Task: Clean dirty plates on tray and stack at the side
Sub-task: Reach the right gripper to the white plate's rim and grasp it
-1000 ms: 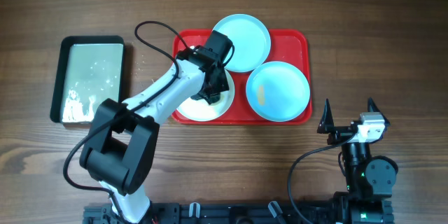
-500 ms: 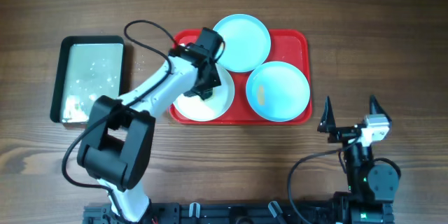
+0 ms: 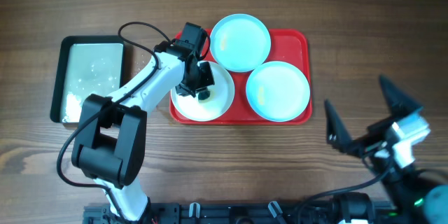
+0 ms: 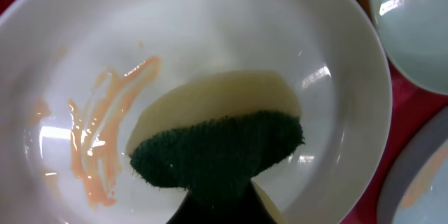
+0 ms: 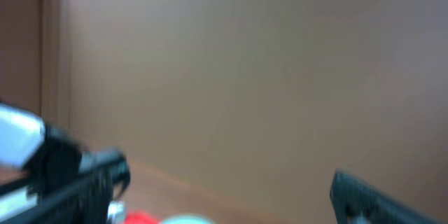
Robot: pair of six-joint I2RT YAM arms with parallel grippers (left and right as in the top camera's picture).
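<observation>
Overhead: the left fingers are pressing a green sponge onto the white plate at the left end of the red tray. Compared with a second ago they're sliding left across that plate, so I'd say the scrubbing is mid-stroke. The right fingers are looming bigger now, so that arm looks to be lifting off the desk, maybe getting ready to help. Both turquoise plates are sitting in the tray too, and nothing is stacked at the side yet.

Left wrist: the fingers are mostly out of frame, but they're clearly pinching the sponge tight. An orange smear is showing just left of it, so this plate isn't clean yet.

Right wrist: it's blurry, but the right fingers are spread wide and holding nothing.
</observation>
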